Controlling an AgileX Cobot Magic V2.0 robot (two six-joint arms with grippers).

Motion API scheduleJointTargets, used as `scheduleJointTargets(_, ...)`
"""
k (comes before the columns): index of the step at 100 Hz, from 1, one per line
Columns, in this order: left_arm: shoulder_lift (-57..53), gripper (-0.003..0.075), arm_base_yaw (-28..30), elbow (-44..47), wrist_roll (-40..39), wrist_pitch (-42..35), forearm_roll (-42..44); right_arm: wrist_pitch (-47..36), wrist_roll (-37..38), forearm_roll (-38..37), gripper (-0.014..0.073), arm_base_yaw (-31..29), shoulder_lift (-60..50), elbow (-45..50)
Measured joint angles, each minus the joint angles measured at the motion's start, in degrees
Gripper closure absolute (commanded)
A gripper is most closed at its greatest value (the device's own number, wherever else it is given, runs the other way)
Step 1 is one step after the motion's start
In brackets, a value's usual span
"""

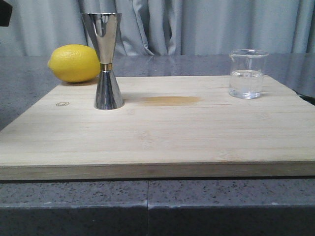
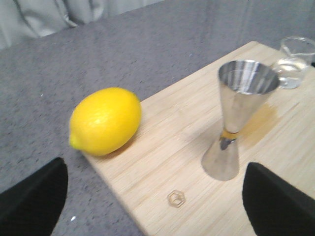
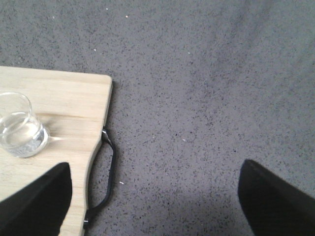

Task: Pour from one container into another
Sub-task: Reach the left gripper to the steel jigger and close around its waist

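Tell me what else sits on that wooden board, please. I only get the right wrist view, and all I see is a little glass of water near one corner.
Observer: A tall steel jigger stands upright near the board's other end, on the robot's left, well apart from your glass beaker.
Operator: Is anything in it?
Observer: The left wrist view looks down into its top cup, and that cup looks empty.
Operator: Anything else around?
Observer: A lemon lies on the board at its back left corner, just behind the jigger.
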Motion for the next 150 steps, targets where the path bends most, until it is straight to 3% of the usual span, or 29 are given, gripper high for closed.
scheduleJointTargets(57,17.3,0.007,0.0,0.13,16.44,20.0,-10.04,-1.61,-0.12,-0.25,-0.0034,0.0,0.0,0.54)
scheduleJointTargets(94,25.21,0.0071,-4.85,-1.2,27.77,20.56,-13.2,-3.33,-0.12,-0.25,-0.0034,0.0,0.0,0.54)
scheduleJointTargets(150,35.32,0.0074,-12.18,-9.47,28.56,20.65,-13.83,-5.04,-0.12,-0.25,-0.0034,0.0,0.0,0.54)
